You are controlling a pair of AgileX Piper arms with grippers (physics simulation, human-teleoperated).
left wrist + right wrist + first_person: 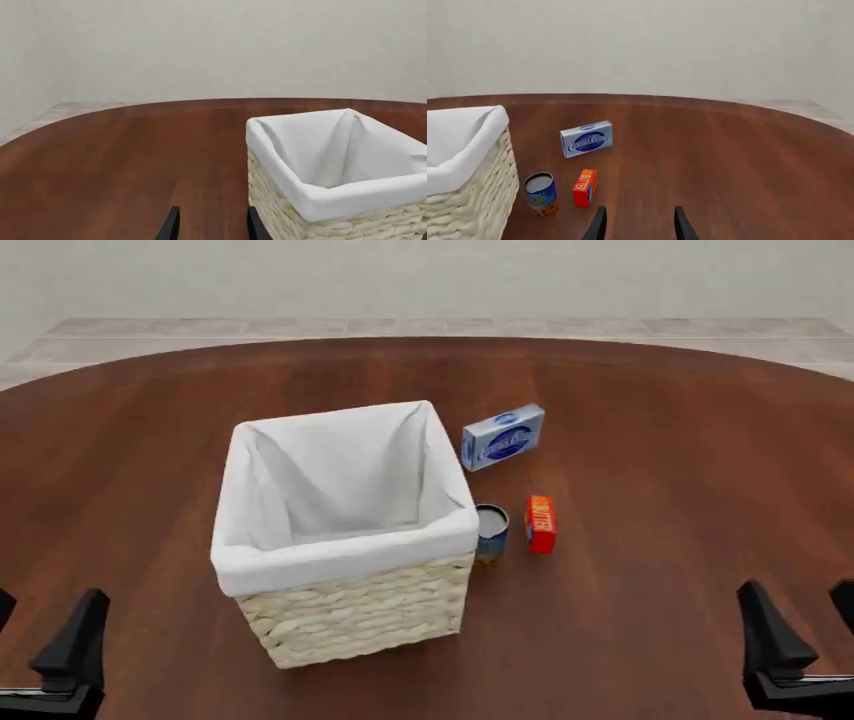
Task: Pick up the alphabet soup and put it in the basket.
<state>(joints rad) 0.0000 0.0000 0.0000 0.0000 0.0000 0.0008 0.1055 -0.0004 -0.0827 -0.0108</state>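
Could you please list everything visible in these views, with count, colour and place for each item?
basket: one, pale wicker with white lining, centre-left of the table.
alphabet soup: one, silver top, blue label, upright right beside the basket's right wall.
butter box: one, red-orange, just right of the can.
cream cheese box: one, blue and white, beyond the can.
table: one, dark brown wood.
left gripper: black, open, near edge, holding nothing.
right gripper: black, open, near edge, holding nothing.

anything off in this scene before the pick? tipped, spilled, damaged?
Nothing stands out. The alphabet soup stands upright beside the basket, with the red box and cream cheese box intact nearby. Both grippers, left and right, hang open.
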